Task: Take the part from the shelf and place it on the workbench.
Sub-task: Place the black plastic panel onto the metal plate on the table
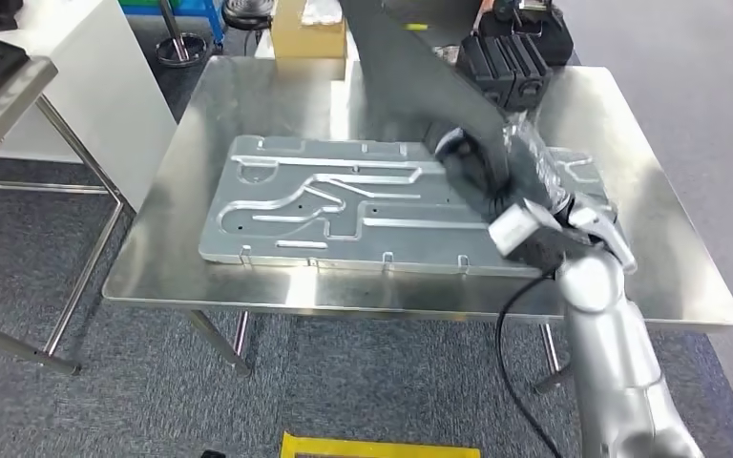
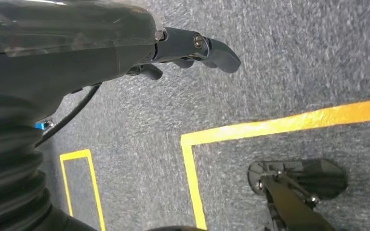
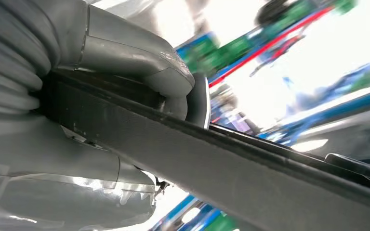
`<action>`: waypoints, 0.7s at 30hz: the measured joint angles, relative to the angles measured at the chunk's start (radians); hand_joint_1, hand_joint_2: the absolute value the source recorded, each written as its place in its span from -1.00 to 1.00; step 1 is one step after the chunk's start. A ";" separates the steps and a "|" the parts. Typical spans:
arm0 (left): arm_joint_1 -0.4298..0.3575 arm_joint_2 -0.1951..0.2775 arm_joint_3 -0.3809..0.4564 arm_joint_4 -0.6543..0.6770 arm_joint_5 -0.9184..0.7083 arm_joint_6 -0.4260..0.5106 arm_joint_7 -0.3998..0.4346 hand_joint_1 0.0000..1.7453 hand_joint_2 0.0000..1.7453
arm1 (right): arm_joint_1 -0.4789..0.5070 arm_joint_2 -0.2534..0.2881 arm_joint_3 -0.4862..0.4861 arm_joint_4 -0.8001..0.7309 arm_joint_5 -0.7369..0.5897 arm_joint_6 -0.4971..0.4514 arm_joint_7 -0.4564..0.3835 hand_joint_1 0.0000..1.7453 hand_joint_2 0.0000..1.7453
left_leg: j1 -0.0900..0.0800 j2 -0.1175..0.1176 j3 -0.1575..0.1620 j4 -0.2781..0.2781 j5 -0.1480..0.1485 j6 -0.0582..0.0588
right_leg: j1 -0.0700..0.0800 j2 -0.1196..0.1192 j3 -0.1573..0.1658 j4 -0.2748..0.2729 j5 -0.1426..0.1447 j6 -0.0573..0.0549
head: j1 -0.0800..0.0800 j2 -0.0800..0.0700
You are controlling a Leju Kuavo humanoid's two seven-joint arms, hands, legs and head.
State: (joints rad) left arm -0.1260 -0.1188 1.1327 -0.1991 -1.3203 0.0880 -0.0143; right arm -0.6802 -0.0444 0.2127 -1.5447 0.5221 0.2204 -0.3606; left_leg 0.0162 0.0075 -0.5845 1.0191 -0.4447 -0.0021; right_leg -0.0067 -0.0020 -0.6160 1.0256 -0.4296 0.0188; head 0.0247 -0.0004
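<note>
most of the workbench (image 1: pixel 620 286) top is taken up by a large grooved metal plate (image 1: pixel 344 205), so bare surface is left only as a strip along the near edge, a band on the left, one at the right and a wider one along the far side. the far side has a black case (image 1: pixel 511 57) at its right and a cardboard box (image 1: pixel 307 29) beyond the edge. the space above the plate's right end is crossed by the long dark part (image 1: pixel 420 72) held in the right hand (image 1: pixel 534 215).

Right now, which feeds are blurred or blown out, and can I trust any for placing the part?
Head view: sharp except for the blurred, moving right hand and dark part, mild glare on the steel workbench. Right wrist view: background streaked and overexposed, only the right hand and dark part readable. Left wrist view: clear carpet.
</note>
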 joint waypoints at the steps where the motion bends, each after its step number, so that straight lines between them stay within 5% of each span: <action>1: 0.000 -0.001 0.000 0.000 0.001 0.000 -0.001 -1.00 1.00 | -0.019 -0.009 0.000 0.032 0.025 -0.022 0.008 1.00 1.00 | -0.001 0.000 0.000 -0.002 0.001 -0.005 | 0.002 0.001 0.000 -0.003 0.000 -0.004 | 0.000 0.000; 4: 0.002 -0.002 0.001 0.000 0.004 -0.001 -0.006 -1.00 1.00 | -0.070 -0.031 0.001 0.128 0.086 -0.069 0.028 1.00 1.00 | -0.001 -0.001 -0.011 0.021 -0.019 -0.019 | -0.005 0.002 0.004 -0.013 0.006 -0.022 | -0.002 0.000; 7: 0.003 -0.003 0.002 0.000 0.008 -0.001 -0.010 -1.00 1.00 | -0.124 -0.042 0.008 0.242 0.148 -0.110 0.050 1.00 1.00 | 0.000 -0.003 -0.092 0.192 -0.101 -0.024 | -0.005 0.002 0.007 -0.016 0.005 -0.035 | -0.006 0.000; 9: 0.004 -0.003 0.002 0.000 0.010 -0.001 -0.012 -1.00 1.00 | -0.155 -0.049 0.020 0.328 0.213 -0.146 0.073 1.00 1.00 | 0.001 -0.003 -0.143 0.281 -0.118 -0.026 | -0.003 0.003 0.007 -0.013 0.003 -0.037 | -0.007 0.000; 11: 0.005 -0.003 0.002 0.000 0.011 -0.001 -0.014 -1.00 1.00 | -0.190 -0.056 0.038 0.422 0.293 -0.189 0.099 1.00 1.00 | 0.001 -0.003 -0.129 0.228 -0.063 -0.024 | -0.002 0.006 0.007 -0.007 -0.002 -0.035 | -0.008 0.000; 14: 0.005 -0.003 0.002 0.000 0.012 -0.002 -0.018 -1.00 1.00 | -0.254 -0.067 0.075 0.576 0.404 -0.263 0.135 1.00 1.00 | -0.001 -0.005 -0.055 0.051 0.018 -0.015 | 0.000 0.008 0.002 0.008 -0.013 -0.025 | -0.010 0.000; 18: 0.006 -0.005 0.002 0.000 0.012 -0.006 -0.021 -1.00 1.00 | -0.320 -0.080 0.134 0.770 0.519 -0.343 0.180 1.00 1.00 | -0.003 -0.008 -0.042 0.016 0.022 0.001 | 0.000 0.008 -0.001 0.010 -0.015 -0.004 | -0.011 0.000; 21: 0.002 -0.008 0.002 0.000 0.011 -0.008 -0.021 -1.00 1.00 | -0.371 -0.085 0.178 0.911 0.606 -0.400 0.228 1.00 1.00 | 0.001 -0.008 -0.035 0.003 0.028 0.016 | -0.005 0.006 -0.046 0.105 -0.070 0.011 | -0.008 0.000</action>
State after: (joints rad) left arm -0.1239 -0.1267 1.1349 -0.1991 -1.3088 0.0805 -0.0358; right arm -1.0513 -0.1293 0.3910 -0.6338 1.1284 -0.1800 -0.1329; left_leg 0.0176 -0.0006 -0.6194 1.0220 -0.4167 0.0144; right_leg -0.0116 0.0041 -0.6619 1.1305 -0.4995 0.0301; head 0.0169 -0.0004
